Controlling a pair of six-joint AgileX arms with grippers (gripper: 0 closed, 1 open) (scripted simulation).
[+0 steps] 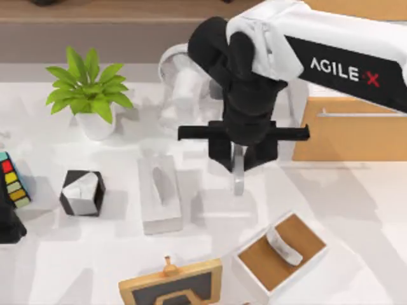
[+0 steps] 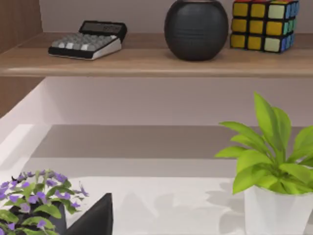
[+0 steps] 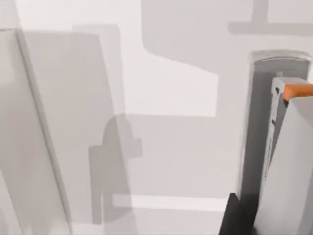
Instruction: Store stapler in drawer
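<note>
Here, the right end effector [image 1: 240, 166] hangs above the middle of the white desk [image 1: 356, 197], its fingers pinching the slim pale stapler [image 1: 238, 175], which sticks out below them toward the desk's near edge. The white tissue box [image 1: 160, 194] lies just to its left, and the wooden-fronted drawer [image 1: 350, 130] with its silver bar handle stands off to the right at the back. The left end effector sits parked at the left edge beside a colourful cube [image 1: 13, 180].
</note>
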